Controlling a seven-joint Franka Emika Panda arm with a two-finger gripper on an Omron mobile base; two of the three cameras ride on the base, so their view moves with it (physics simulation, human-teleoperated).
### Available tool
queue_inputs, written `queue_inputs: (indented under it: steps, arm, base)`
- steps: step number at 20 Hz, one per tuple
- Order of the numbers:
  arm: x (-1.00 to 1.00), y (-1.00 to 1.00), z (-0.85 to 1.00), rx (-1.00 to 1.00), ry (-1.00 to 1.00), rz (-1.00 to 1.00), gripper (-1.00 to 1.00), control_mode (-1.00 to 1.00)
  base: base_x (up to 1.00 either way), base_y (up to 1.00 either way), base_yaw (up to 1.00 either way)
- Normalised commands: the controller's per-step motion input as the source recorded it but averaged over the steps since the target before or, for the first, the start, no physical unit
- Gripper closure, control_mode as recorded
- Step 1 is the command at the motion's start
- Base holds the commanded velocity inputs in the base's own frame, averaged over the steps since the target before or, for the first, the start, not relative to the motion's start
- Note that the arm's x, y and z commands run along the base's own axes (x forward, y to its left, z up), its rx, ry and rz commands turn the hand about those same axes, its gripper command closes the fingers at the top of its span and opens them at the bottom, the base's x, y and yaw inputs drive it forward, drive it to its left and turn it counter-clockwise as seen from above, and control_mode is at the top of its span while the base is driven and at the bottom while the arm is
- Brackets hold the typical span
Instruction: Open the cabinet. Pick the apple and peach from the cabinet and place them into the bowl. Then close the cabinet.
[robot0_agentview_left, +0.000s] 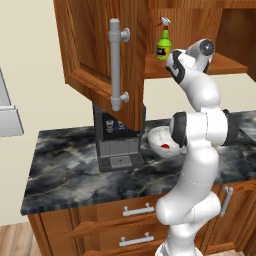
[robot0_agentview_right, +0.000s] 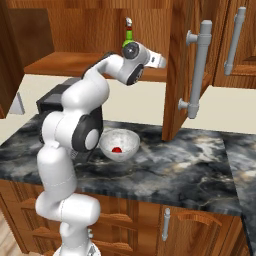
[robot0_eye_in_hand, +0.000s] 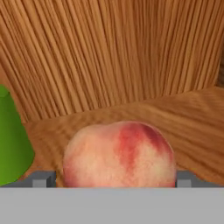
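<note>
Inside the open cabinet (robot0_agentview_left: 100, 55): jaws spread either side of peach (robot0_eye_in_hand: 119, 154), not yet pinched. Below cabinet, apple (robot0_agentview_right: 116, 149) already in bowl (robot0_agentview_right: 131, 138). Remaining: peach transfer, door closure.

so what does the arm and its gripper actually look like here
The arm is glossy white, built of rounded, bulbous segments with dark grey to black bands and round caps at the joints. No cables show. Of the gripper, two small, blocky grey fingertips show in the hand view.
</note>
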Motion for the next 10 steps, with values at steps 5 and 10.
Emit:
queue_inputs:
  steps: [5,10]
  arm:
    - [0.42,-0.07,-0.32,0.00,0.00,0.00,1.00,-1.00]
    - [0.18,-0.01,-0.07,0.00,0.00,0.00,1.00,-1.00]
  base:
    - [0.00,0.00,0.00]
    - [0.00,0.00,0.00]
